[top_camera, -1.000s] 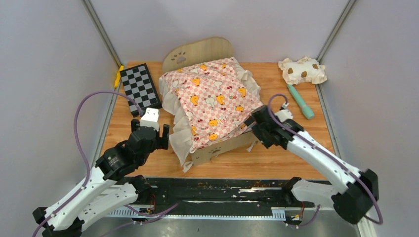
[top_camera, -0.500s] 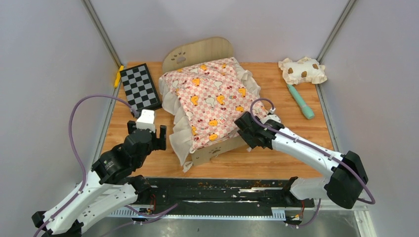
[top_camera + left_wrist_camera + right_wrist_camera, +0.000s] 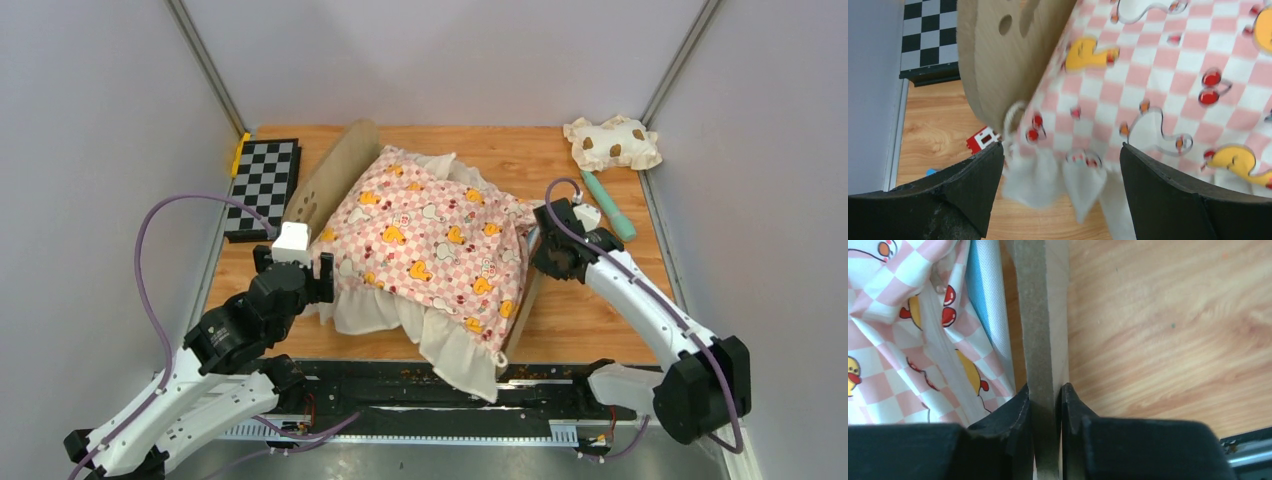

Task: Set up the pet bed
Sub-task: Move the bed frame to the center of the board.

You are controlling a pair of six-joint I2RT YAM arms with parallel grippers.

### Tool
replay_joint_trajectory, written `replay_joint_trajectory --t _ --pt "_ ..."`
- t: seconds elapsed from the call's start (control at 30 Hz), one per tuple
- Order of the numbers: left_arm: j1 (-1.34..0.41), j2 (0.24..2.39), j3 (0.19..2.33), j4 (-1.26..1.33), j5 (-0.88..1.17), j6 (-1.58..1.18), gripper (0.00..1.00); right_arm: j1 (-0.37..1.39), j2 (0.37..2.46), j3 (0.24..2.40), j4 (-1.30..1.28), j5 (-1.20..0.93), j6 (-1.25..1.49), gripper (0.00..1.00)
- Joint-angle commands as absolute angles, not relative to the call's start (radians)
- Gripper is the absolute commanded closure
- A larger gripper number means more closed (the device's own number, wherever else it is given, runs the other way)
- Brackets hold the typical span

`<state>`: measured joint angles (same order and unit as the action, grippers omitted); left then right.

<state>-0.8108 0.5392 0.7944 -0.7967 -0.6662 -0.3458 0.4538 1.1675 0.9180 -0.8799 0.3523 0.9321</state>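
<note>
Since a second ago the pet bed [image 3: 328, 185] has swung round: its headboard now points back-left instead of straight back, and it sits mid-tabletop at a slant, the headboard close to the chessboard [image 3: 262, 185], which has shifted left too. Pink checkered cushion [image 3: 430, 240] is draped over the frame, its ruffle hanging past the near edge of the tabletop [image 3: 600, 310]. Right gripper [image 3: 1045, 395] has gone from wide to pinched on the thin edge of a wooden panel of the bed, checkered fabric just beside it. Left gripper [image 3: 1059, 155] has its jaws spread wide at the headboard's lower corner, holding nothing, ruffle beyond them. Risks as I judge them: a pinch on so thin a board may slip or twist the frame further; more turning could shove the chessboard towards the wall or slide the loose cushion off the front; closing the left jaws here would catch air rather than wood.
</note>
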Motion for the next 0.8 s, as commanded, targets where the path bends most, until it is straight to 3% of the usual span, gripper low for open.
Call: replay_joint_trajectory --t 0.0,0.47,0.77 --pt "-0.809 0.535 0.795 -0.802 -0.696 -0.361 0.08 0.283 1.273 1.024 -0.622 0.192 0.766 1.0" --pt "-0.808 0.544 0.796 -0.805 -0.704 -0.366 0.08 0.177 1.674 1.631 -0.811 0.153 0.505 1.0" --pt "-0.808 0.558 0.798 -0.8 -0.689 -0.359 0.08 0.132 1.857 1.831 -0.842 0.227 0.276 1.0"
